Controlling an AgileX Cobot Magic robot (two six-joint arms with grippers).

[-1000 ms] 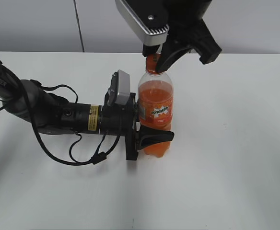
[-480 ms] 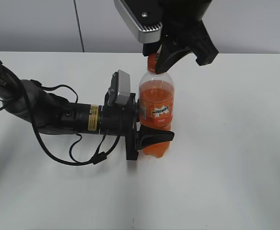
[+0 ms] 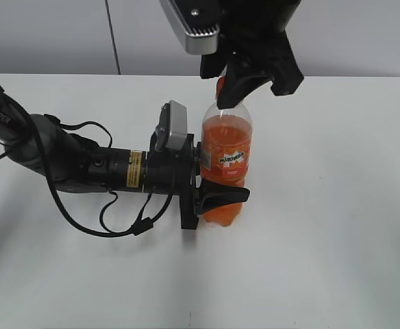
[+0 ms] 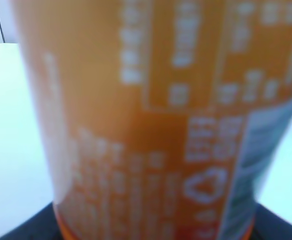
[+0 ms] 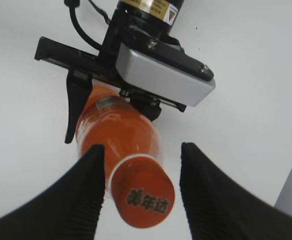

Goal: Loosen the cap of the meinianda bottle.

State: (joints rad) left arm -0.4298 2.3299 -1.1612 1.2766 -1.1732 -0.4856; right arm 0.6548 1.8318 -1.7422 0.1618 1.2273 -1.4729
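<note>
The meinianda bottle (image 3: 226, 164) stands upright on the white table, full of orange drink. My left gripper (image 3: 222, 193) comes in from the left and is shut on the bottle's lower body. One black finger (image 3: 226, 195) wraps its front. In the left wrist view the blurred orange label (image 4: 151, 125) fills the frame. The orange cap (image 5: 143, 197) sits on the neck and has dark characters on top. My right gripper (image 5: 141, 148) hangs over it, open. Its ribbed fingers (image 5: 81, 200) stand either side of the cap with a gap on each side. In the exterior view the cap (image 3: 220, 88) peeks out between them.
The left arm (image 3: 83, 164) and its looping black cables (image 3: 111, 219) lie across the left half of the table (image 3: 337, 226). A grey wall panel (image 3: 49, 34) rises behind the table's far edge.
The right gripper's fingers have spread apart off the cap and the gripper has turned slightly. The bottle has shifted a little to the right. The left gripper keeps its hold.
</note>
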